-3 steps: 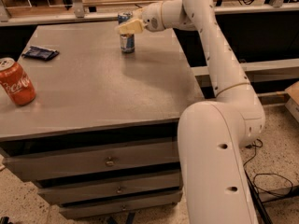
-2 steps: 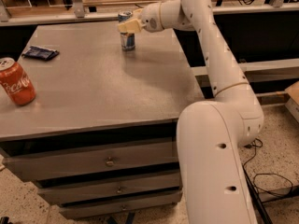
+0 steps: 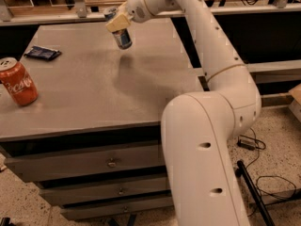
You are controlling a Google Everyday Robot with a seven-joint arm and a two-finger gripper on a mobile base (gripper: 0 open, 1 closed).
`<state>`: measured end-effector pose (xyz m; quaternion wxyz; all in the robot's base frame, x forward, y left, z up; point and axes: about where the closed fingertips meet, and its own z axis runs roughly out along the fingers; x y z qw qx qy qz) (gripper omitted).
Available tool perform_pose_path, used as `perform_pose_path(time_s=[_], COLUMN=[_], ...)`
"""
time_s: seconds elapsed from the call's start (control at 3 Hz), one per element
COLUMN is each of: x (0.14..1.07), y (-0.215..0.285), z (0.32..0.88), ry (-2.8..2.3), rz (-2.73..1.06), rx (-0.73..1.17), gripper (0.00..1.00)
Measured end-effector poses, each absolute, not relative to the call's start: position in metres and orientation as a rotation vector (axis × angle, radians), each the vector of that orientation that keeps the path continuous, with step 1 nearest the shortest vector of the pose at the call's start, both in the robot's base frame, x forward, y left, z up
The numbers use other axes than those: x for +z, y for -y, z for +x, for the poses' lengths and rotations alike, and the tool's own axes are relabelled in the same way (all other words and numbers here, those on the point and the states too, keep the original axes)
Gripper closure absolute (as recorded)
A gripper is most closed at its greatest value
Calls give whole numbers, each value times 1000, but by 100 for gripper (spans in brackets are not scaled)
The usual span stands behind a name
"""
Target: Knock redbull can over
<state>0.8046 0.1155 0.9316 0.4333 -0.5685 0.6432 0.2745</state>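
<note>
Gripper (image 3: 117,21) at the top of the tilted redbull can (image 3: 123,38), close to the tabletop's far edge.

The can leans off upright, right of the middle of the far edge, and its upper end is hidden behind the gripper (the jaws are closed and have hold of it). A red Coca-Cola can (image 3: 18,81) stands upright by the left edge of the grey table (image 3: 94,95), and a dark blue packet (image 3: 42,53) lies flat near the far left corner.
</note>
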Motion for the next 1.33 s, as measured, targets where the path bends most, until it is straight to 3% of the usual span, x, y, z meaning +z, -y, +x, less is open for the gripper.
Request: perform_pose_path(time_s=[0.67,1.33], x=[956,947], y=[-123,-116], z=[735,708], ry=[-1905,-1990], rz=[-1820,-1882], rx=[174,136], gripper=[100,100])
